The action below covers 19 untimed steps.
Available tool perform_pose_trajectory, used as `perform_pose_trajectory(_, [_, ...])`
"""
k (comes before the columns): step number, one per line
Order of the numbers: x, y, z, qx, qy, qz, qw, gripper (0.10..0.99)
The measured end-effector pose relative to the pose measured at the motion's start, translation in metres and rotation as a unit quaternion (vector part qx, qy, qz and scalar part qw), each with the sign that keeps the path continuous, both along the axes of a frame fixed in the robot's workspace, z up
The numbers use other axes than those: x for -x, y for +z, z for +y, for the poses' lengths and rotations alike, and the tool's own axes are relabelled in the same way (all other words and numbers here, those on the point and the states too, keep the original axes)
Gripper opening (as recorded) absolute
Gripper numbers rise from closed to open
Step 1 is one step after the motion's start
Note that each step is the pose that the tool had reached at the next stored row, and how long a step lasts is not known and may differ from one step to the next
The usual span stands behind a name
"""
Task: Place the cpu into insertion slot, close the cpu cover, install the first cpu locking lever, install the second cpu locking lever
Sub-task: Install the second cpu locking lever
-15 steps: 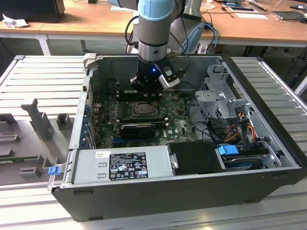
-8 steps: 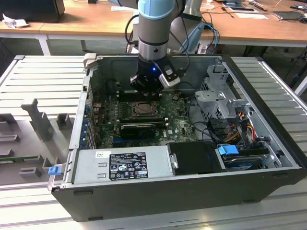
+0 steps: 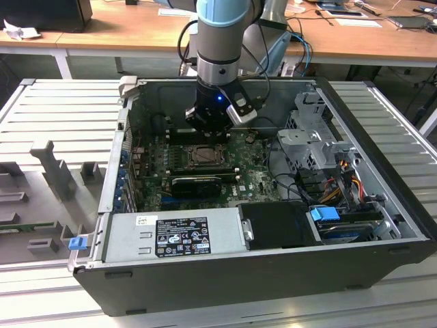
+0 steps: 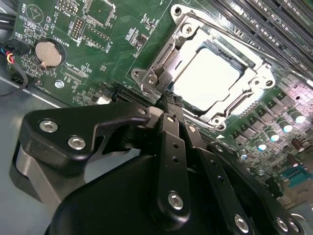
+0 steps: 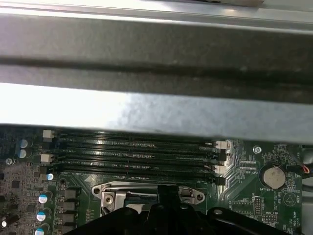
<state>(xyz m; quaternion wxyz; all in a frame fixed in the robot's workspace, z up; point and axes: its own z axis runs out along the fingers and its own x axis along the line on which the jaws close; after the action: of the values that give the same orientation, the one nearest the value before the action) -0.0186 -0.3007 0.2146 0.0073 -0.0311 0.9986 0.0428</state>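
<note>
1. Black end effector (image 4: 168, 98) links lie nearest in the second wrist view, its fingers (image 4: 172, 115) drawn narrow together, tips at the edge of the cover (image 4: 166, 63); I cannot tell whether they touch it.
2. Pale cpu (image 4: 208, 76) lies flat inside the slot (image 4: 234, 105), showing through the cover's square cut-out.
3. Cover sits down over the slot, its silvery frame around the cpu on all sides; the first wrist view shows its edge (image 5: 146, 188) just beyond the fingers (image 5: 168, 196).
4. Green board (image 4: 112, 29) surrounds the slot, with a coin cell (image 4: 48, 53) well apart from it and long memory slots (image 5: 137, 152) beside it.
5. Seen from the exterior view, the arm (image 3: 218, 41) reaches down into the open case (image 3: 382, 205), the end effector (image 3: 208, 133) right over the slot (image 3: 203, 156).
6. Below the slot in that view lies a long black card (image 3: 198, 183), then the grey supply box (image 3: 171, 232).
7. Case rests on a ribbed grey counter (image 3: 54, 116).
</note>
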Motion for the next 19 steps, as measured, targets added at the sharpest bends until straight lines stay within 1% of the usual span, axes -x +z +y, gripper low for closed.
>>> perform_pose_trajectory(1, [0.0,-0.0001,-0.0022,0.0,0.0,0.0,1.0,0.106])
perform_pose_trajectory(7, [0.0,0.0002,-0.0045,0.0001,0.0,0.0001,1.0,0.106])
perform_pose_trajectory(10, [0.0,0.0027,-0.0048,0.0,0.0,0.0,1.0,0.106])
perform_pose_trajectory(13, [0.0,0.0114,-0.0048,0.0001,0.0,0.0,1.0,0.106])
perform_pose_trajectory(19, [0.0,0.0118,-0.0062,0.0001,0.0,0.0,1.0,0.106])
